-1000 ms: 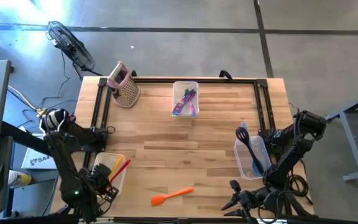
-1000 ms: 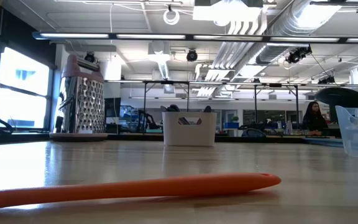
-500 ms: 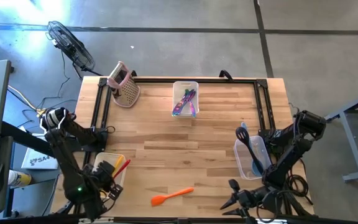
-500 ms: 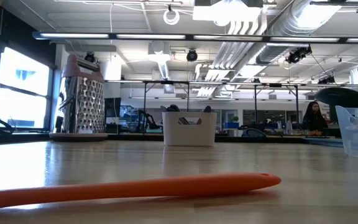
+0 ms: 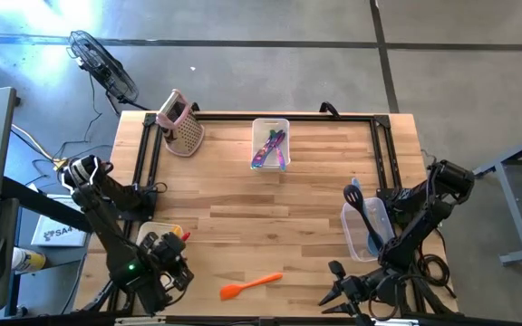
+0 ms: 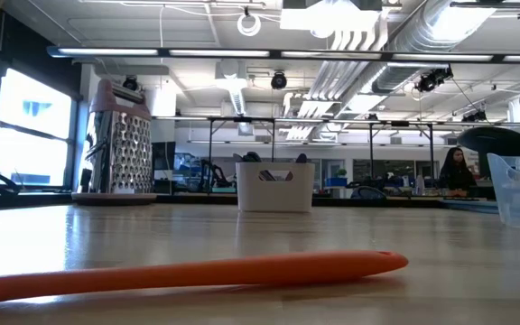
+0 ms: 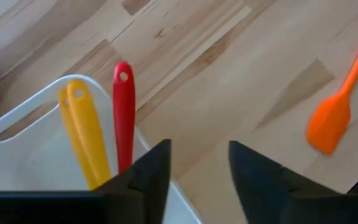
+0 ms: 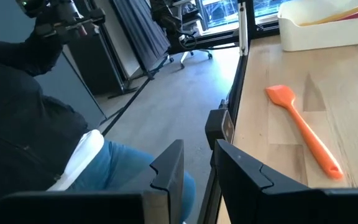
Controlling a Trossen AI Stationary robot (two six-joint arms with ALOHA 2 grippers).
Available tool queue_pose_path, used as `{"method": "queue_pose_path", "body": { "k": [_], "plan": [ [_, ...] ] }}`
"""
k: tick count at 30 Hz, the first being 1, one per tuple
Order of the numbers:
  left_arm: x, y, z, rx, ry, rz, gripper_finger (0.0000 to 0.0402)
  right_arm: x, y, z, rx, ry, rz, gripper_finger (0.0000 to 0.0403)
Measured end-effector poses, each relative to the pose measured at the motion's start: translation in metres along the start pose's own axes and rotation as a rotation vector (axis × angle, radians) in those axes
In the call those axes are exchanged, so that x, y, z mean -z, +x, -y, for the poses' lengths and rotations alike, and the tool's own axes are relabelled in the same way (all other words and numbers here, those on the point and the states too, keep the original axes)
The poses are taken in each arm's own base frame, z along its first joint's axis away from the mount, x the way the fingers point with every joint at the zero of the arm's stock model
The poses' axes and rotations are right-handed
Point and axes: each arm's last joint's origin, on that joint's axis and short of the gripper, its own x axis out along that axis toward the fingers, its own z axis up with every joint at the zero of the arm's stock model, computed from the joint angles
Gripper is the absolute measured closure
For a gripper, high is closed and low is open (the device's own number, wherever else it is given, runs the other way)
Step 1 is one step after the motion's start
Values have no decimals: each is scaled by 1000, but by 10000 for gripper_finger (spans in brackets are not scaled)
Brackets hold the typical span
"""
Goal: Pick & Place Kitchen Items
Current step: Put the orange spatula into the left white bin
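Since a second ago the left hand has swung off the white bin at the near-left corner of the tabletop and now sits past its inner edge, toward the orange spatula. Its fingers stand slightly apart with nothing between them, as the left wrist view shows. A red utensil and a yellow utensil lie in that bin, so my reading is that a drop has just been finished and the orange spatula is the next pick. It lies flat on bare wood at the near edge, well apart from every bin.

The right hand waits over the tabletop just inside its near edge, right of centre, its fingers a little apart and empty.

Counted: three bins. The white one holds two pieces, though the yellow may be two handles lying together; I cannot tell. The far-centre bin holds a cluster of purple, blue and green utensils, too tangled to count. The clear bin on the right holds a black ladle and a blue piece. One orange spatula is loose. One pink grater stands at the far left.
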Motion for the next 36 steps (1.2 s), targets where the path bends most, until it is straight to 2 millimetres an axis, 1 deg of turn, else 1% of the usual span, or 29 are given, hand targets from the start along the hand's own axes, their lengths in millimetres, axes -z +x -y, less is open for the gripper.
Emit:
{"method": "queue_pose_path", "body": {
  "k": [6,8,10,14,18,20,23,27,30,31,33,36],
  "plan": [
    [-11,6,6,15,-22,-7,162,0,0,0,0,-3,0,319],
    [-17,9,11,34,-55,-10,142,0,0,0,1,-23,0,319],
    [-24,12,17,74,-35,-25,131,0,0,0,0,-57,0,319],
    [-39,21,39,223,61,-53,126,-2,2,3,12,-112,4,319],
    [-51,37,68,401,234,-60,126,-5,6,9,7,-76,-2,319],
    [-55,48,79,466,286,-103,126,-5,7,10,-10,-40,-12,319],
    [-58,68,84,454,317,-212,126,-5,7,10,-30,18,-23,319],
    [-58,94,82,368,334,-322,126,-2,4,4,-43,74,-29,319],
    [-57,107,85,372,421,-336,126,1,0,-1,-57,112,-35,319],
    [-55,110,89,401,443,-327,126,2,-1,-4,-64,129,-39,319],
    [-53,115,95,444,479,-303,126,4,-5,-8,-49,157,-28,319],
    [-53,119,104,443,536,-284,126,8,-11,-14,-7,193,0,319]
  ]
}}
